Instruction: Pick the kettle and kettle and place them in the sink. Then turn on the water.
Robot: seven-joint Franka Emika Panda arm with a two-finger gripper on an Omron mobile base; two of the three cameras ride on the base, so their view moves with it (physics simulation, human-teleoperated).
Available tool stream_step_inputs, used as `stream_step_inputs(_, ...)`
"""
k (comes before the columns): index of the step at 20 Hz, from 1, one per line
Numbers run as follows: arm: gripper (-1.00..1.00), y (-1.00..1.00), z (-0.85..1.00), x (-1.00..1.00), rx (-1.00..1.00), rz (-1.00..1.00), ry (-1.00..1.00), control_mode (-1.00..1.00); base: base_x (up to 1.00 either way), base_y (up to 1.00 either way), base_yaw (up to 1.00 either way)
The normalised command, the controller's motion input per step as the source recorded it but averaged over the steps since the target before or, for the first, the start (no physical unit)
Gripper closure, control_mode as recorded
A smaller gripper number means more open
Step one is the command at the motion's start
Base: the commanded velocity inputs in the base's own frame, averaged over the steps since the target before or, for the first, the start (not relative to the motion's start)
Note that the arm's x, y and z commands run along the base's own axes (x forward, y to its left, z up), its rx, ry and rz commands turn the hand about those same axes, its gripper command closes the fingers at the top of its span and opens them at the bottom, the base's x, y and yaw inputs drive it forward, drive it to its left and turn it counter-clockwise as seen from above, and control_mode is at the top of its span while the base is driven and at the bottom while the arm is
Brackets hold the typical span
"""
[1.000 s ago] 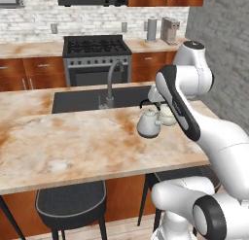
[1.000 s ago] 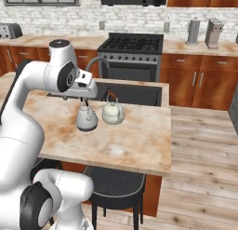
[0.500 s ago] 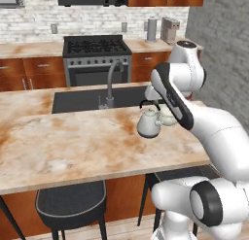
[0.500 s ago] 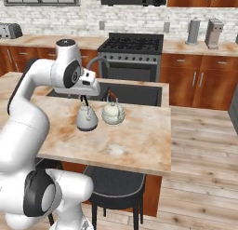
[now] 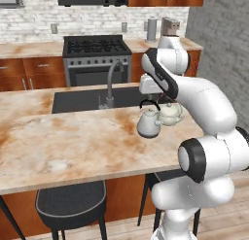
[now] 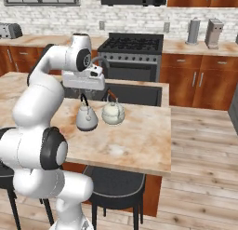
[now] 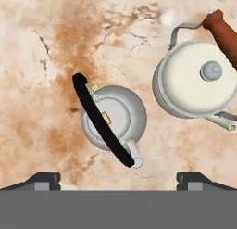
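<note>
kettles both stand on the marble worktop point(image 5: 73, 142), just beside each other and not yet in the sink point(image 5: 82, 100), which lies beyond them at the far edge of the worktop with its grey tap point(image 5: 113, 81) arching over the basin. no water runs.

the kettle with the black handle point(image 7: 111, 119) sits directly under the tool point(image 7: 118, 179), whose two tips are spread wide apart with nothing between them. seen from the hand, this kettle lies just ahead of the tips and roughly centred between them. its black handle runs as a long diagonal bar across the lid, from upper left to lower right, ending by the spout. that diagonal is what the next move seems to turn on: the tips stand left and right of the view, so the handle crosses the line between them at a slant, neither square to it nor along it. a turn of the wrist would probably be needed so the tips close across the bar.

the kettle with the reddish-brown handle point(image 7: 201, 84) stands to the right in the hand view, apart from the first and off the tool's line.

from the base views the tool point(image 6: 82, 90) hangs just above the black handle, seemingly not touching it.
</note>
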Motion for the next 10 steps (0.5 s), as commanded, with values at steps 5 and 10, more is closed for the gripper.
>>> stream_step_inputs(5,-1.00,0.04,-0.04,0.53,0.00,0.07,0.20,-1.00,0.00,0.00,0.00)
stream_step_inputs(10,-1.00,0.06,-0.20,0.19,0.00,0.11,0.19,-1.00,0.00,0.00,0.00)
